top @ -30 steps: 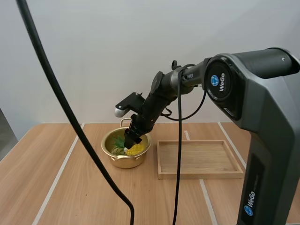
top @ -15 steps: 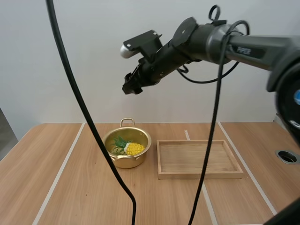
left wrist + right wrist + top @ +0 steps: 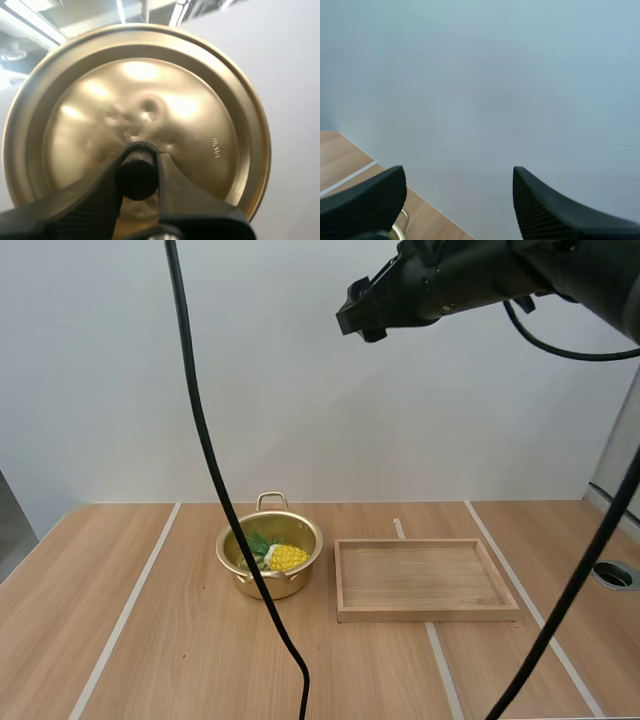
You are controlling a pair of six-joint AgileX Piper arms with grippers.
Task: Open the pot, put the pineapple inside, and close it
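My left gripper (image 3: 138,169) clamps the lid (image 3: 195,110) by what seems its knob (image 3: 137,179), ready for closing. My right gripper (image 3: 459,182) hangs spread, empty, clear above. The pineapple (image 3: 287,557) lies in the pot (image 3: 295,583) toward the table's (image 3: 120,640) far edge, beside the tray (image 3: 420,613).

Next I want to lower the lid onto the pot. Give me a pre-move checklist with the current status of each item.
1. Yellow pineapple with green leaves lying inside the round golden metal pot: ok.
2. Pot upright, mouth unobstructed: ok.
3. Round golden lid pinched by its black knob in the left gripper: ok.
4. Right gripper open, high up and well clear of the pot: ok.
5. Lid lined up over the pot: not yet.
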